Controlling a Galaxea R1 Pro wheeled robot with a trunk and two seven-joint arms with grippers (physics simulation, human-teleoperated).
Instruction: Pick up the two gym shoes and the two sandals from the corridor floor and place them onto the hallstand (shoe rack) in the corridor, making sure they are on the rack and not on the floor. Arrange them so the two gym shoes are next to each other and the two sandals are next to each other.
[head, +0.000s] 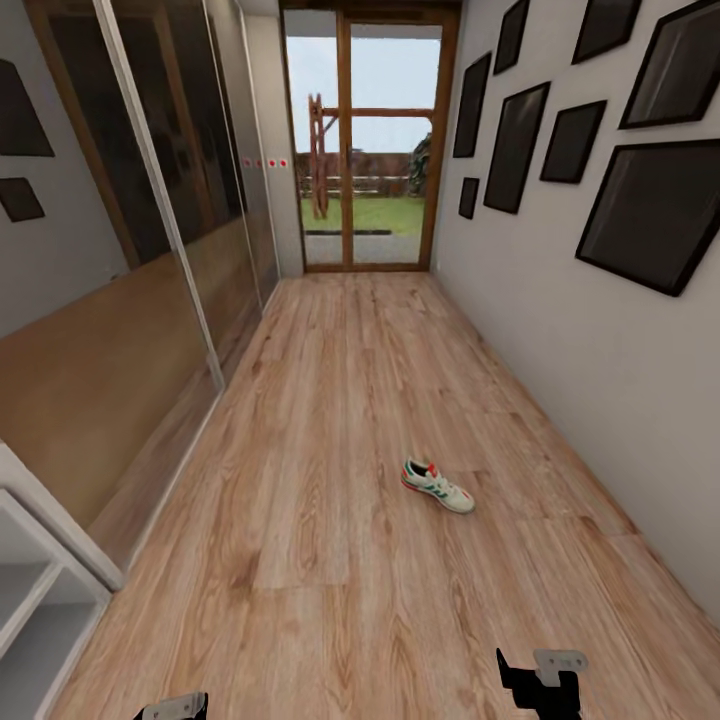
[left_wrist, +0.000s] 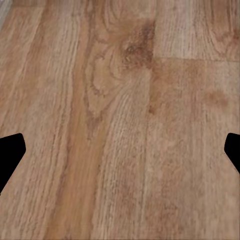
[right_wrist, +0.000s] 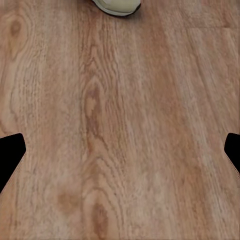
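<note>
One gym shoe (head: 437, 486) lies alone on the corridor floor (head: 330, 420), a cream-white sneaker with green side stripes and a red-orange patch at the heel and tongue, resting on its sole at a slant with its toe pointing toward the right wall. It sits somewhat right of the corridor's middle, well ahead of both arms and nearer the right one. The right tool (head: 541, 678) shows at the lower edge of the head view as a dark block with a pale grey bracket on top; in its wrist view the two dark fingertips (right_wrist: 10, 157) stand wide apart at the sides with nothing between them, bare wood planks under them, and the pale toe of the shoe (right_wrist: 118, 6) just visible at the frame's edge. The left tool (head: 172, 707) peeks in at the bottom of the head view, and its wrist view likewise shows its fingertips (left_wrist: 10, 157) spread wide over bare planks, holding nothing. At the lower left stands part of a white shelf unit (head: 40, 575). Mirrored sliding doors (head: 150, 250) line the left wall, black picture frames (head: 650, 210) hang on the right wall, and a glass door (head: 365, 140) with a wooden frame closes the far end.
</note>
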